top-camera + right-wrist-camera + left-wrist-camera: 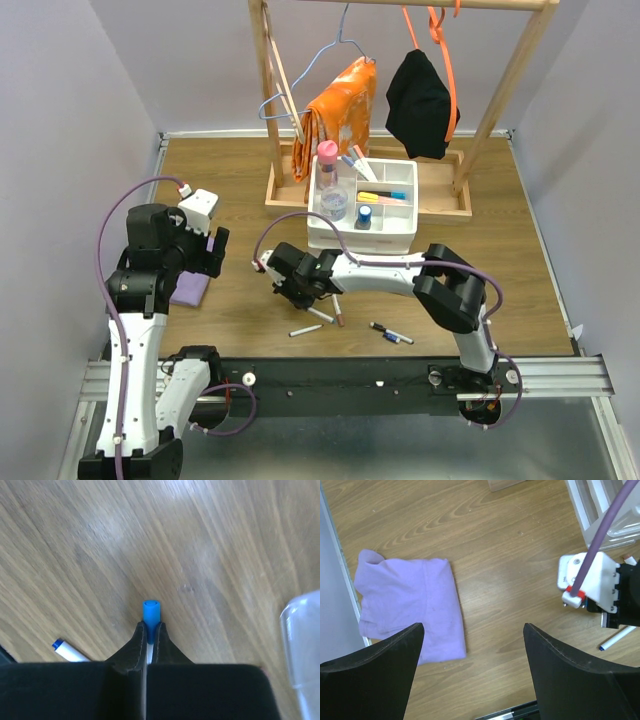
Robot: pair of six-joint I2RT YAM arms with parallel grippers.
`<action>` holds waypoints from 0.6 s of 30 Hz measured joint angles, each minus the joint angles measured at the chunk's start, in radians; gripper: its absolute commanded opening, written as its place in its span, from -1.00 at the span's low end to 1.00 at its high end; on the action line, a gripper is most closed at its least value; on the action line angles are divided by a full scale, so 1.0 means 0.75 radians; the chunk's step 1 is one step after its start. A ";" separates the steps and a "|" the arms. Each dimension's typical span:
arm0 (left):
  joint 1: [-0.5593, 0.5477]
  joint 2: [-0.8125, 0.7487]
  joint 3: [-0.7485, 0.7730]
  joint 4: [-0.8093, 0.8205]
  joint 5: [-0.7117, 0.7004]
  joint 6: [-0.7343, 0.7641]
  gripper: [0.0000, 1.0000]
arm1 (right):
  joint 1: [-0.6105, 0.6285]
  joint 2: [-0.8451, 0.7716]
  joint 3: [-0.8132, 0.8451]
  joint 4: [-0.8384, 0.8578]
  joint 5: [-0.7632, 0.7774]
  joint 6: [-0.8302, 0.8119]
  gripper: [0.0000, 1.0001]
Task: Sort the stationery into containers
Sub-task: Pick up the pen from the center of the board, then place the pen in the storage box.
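Right wrist view shows our right gripper (150, 630) shut on the tip of a blue-capped pen (150, 611), light and slippery we think, while our left gripper (472, 630) gapes empty.

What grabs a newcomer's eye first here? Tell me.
The wooden rack at the table's far edge, with an orange cloth and a black cloth hanging. In front stands the white divided tray, and mid-table the right gripper is shut on a blue-capped pen. The left gripper hangs open by a purple cloth.
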 measured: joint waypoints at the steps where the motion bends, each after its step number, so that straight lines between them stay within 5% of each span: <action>1: 0.000 0.001 0.006 -0.008 0.000 -0.001 0.78 | 0.004 0.010 0.025 -0.008 0.002 -0.030 -0.99; 9: -0.002 0.006 0.151 -0.044 0.005 -0.012 0.81 | 0.066 0.022 0.384 -0.145 -0.045 -0.211 -0.99; 18: -0.002 -0.026 0.330 -0.022 0.075 0.040 0.82 | 0.088 -0.254 0.727 -0.316 -0.133 -0.368 -0.99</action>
